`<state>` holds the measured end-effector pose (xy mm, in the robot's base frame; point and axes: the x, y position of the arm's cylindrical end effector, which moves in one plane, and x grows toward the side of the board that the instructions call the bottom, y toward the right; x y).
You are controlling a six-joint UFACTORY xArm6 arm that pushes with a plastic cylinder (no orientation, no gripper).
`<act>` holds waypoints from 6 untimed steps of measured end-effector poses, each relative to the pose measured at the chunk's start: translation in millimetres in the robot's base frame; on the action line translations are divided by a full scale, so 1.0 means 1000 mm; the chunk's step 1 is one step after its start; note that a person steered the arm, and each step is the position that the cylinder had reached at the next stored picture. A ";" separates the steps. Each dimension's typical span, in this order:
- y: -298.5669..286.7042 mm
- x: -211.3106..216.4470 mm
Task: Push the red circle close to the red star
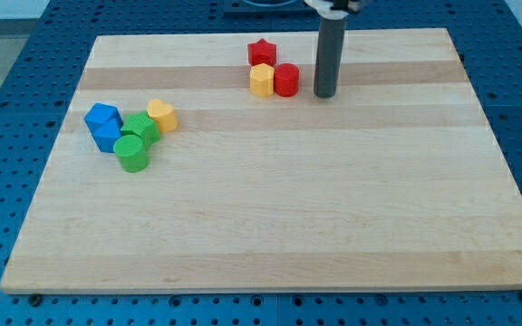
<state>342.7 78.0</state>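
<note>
Since the board's near half holds nothing relevant, skip up: red circle [285, 80] touches a yellow block [261, 80], just below red star [262, 52]. Looks nearly done. No pincer here; my tip [324, 94] sits just right of the circle.

The light is bright and even, and it seems to come from above. The wooden board [270, 217] looks pale and clean, with no strong shine on it. Shadows are soft and small: a thin dark patch sits under my tip [324, 95], and little ones hug the red circle [285, 81] and the green blocks [136, 143]. Everything looks sharp, and the board's edges stay straight.
</note>
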 end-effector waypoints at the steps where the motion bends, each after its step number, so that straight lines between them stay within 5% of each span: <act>1: -0.025 0.025; 6: -0.051 -0.008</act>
<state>334.5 27.4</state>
